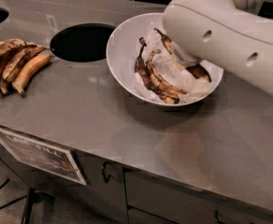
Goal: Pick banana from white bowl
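One big white robot arm (220, 31) reaches down into the large round glossy white bowl (122, 36), and the gripper (182, 59) sits low inside it, mostly tucked under the arm's shell. Honestly I can't tell if it's clamped on anything or not.

The long, nearly straight brown-black banana (167, 42) lies in the bowl right at the gripper. One end sticks out toward the back rim, the other peeks out on the far side of the gripper, and the middle is hidden behind it. Just beside the gripper, toward the picture's left, is a joined pair of curved blackened bananas (153, 78), also in the bowl.

Further out that way on the grey steel counter (80, 120) is a dark round hole (82, 42), then right beside it a pile of plumper yellow bananas with brown patches (15, 64).

Writing-wise: a tilted sign on the cabinet front (36, 153), below and well away from the gripper, where I can only make out "FILL".
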Controlling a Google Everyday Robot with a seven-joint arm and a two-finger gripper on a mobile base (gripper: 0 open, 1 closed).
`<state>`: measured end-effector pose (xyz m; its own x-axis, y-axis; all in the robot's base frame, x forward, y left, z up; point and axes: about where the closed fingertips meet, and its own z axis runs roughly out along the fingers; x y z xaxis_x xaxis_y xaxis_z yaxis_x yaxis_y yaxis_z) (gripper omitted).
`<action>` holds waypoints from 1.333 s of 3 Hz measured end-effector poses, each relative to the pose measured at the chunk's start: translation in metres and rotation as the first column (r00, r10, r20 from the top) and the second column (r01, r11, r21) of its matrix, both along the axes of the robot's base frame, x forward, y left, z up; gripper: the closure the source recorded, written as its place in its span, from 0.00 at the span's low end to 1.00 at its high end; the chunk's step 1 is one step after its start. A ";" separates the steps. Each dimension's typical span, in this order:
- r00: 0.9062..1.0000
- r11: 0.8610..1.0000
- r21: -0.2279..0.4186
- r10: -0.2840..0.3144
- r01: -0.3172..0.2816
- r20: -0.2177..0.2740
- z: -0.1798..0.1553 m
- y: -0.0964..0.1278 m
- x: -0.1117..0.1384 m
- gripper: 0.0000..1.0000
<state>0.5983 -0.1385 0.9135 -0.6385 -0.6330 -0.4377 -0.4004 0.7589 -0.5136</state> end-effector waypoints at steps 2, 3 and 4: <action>0.989 0.997 0.048 0.046 -0.053 0.141 0.051 -0.010 -0.019 1.00; 0.969 0.977 0.141 0.126 -0.158 0.212 0.061 -0.019 -0.015 1.00; 0.946 0.957 0.164 0.191 -0.239 0.263 0.073 0.003 -0.012 1.00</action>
